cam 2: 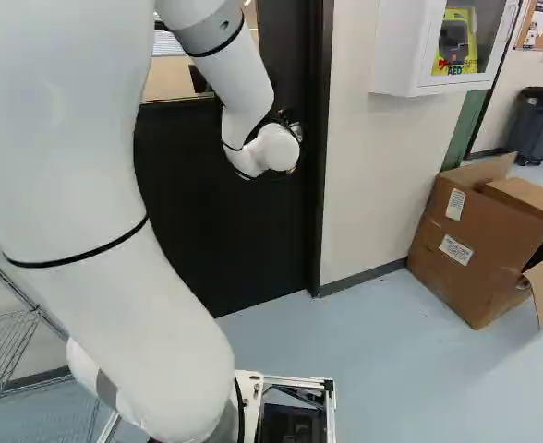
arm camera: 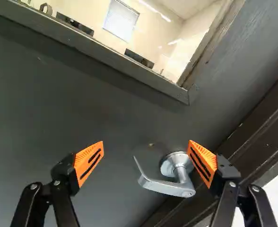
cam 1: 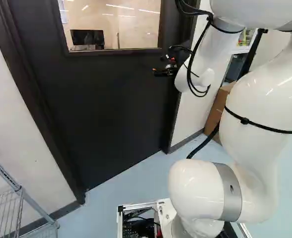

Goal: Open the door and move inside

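Nearest the wrist camera, your gripper (arm camera: 146, 142) faces the door with its fingers spread wide and nothing pinched, presumably so that they can straddle the lever handle (arm camera: 162, 186). The handle lies between the fingers, closer to the one on the door-frame side; you cannot tell whether that finger touches it. Its free end points away from the door frame (cam 2: 319, 138), where a grip would probably find most leverage; centring on the lever before closing seems wise, lest one finger merely nudge it. Around it, the dark door (cam 1: 111, 109) appears closed, so you are likely at the alignment step, with turning, opening and entry to come. Your arm (cam 2: 96, 138) reaches forward from the base, plausibly leaving room ahead. Farther out, a wire shelf (cam 1: 7, 213) and a cardboard box (cam 2: 465, 245) flank the approach and merit clearance.
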Available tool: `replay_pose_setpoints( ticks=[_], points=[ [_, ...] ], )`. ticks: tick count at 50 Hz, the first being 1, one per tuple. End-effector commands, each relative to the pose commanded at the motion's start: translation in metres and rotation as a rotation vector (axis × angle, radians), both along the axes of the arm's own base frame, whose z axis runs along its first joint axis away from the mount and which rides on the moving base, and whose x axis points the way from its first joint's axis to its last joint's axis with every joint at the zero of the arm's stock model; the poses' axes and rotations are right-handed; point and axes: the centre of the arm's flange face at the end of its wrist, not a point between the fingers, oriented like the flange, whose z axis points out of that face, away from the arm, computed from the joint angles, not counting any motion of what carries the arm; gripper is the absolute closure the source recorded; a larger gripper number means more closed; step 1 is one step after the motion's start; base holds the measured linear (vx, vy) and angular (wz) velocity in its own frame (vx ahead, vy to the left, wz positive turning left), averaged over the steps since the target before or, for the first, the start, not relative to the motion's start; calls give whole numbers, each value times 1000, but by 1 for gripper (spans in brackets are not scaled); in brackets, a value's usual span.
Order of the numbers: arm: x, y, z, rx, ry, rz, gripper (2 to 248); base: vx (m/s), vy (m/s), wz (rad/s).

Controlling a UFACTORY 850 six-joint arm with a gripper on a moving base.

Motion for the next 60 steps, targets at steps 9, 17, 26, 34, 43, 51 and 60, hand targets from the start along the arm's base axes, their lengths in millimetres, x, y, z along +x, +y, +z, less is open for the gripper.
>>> replay_pose_setpoints(
  ticks=[9,17,26,34,43,51,60],
  points=[
    [1,0,-10,6,20,0,3,0,0,0],
    [1,0,-19,11,38,0,3,0,0,0],
    [2,0,-29,17,58,0,3,0,0,0],
    [2,0,-38,22,75,0,3,0,0,0],
    [2,0,-49,28,95,1,3,0,0,0],
    [2,2,-58,33,113,4,3,0,0,0],
    [2,3,-68,39,134,7,3,0,0,0]
  ],
)
